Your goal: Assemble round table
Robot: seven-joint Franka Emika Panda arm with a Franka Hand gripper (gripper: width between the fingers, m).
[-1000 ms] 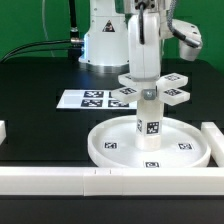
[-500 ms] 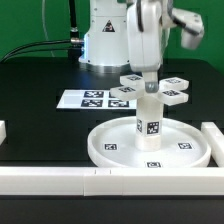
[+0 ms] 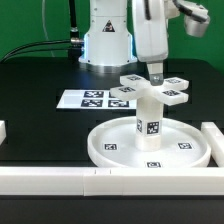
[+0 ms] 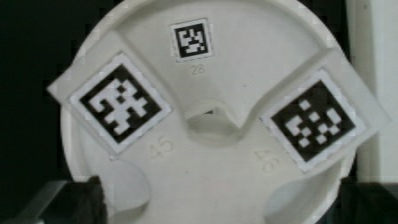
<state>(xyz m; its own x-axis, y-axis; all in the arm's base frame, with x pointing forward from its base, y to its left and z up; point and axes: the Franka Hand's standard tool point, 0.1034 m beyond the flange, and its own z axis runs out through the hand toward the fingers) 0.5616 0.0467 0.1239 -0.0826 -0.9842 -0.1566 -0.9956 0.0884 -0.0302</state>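
The large round rimmed disc lies at the front of the table. The short cylinder post stands upright in its middle. The cross-shaped four-arm piece sits on top of the post, its tags facing up. My gripper hangs just above the cross piece, a little toward the exterior view's right, and touches nothing. In the wrist view the cross piece fills the picture with two tagged arms, and the disc lies beyond it. The dark fingertips stand wide apart at the frame's edges, open and empty.
The marker board lies flat behind the disc toward the exterior view's left. Long white border bars run along the front and the right side. The arm's white base stands at the back.
The gripper has let go of the cross piece, risen and drifted to the exterior view's right. The cross piece stays on the post.
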